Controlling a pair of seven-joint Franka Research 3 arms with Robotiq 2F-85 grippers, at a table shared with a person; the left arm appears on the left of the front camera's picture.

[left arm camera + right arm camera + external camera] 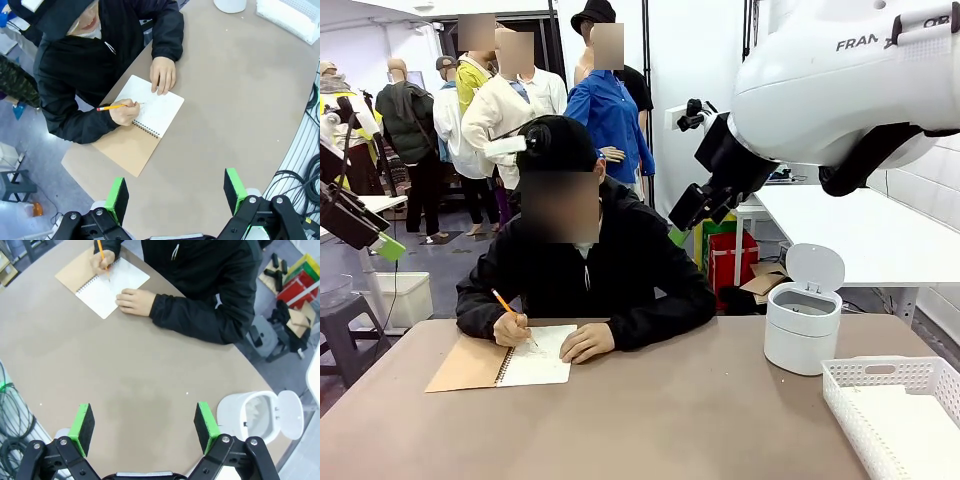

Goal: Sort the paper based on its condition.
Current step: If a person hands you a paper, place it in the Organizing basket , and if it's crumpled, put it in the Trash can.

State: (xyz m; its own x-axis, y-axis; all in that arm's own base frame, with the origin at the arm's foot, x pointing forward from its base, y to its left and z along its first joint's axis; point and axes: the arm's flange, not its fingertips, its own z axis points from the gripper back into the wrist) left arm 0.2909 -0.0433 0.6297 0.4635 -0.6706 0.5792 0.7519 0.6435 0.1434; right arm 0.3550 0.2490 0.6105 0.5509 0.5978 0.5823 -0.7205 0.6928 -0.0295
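Left claw (175,178) and right claw (144,408) gape empty over open tabletop (125,365); notebook (161,113) near far edge.

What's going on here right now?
A person is writing with a pencil in an open notebook at the far side of the table, other hand resting on the page. The left tool and right tool hang open above the table, holding nothing. A bin with its lid up and a white basket sit to the right.
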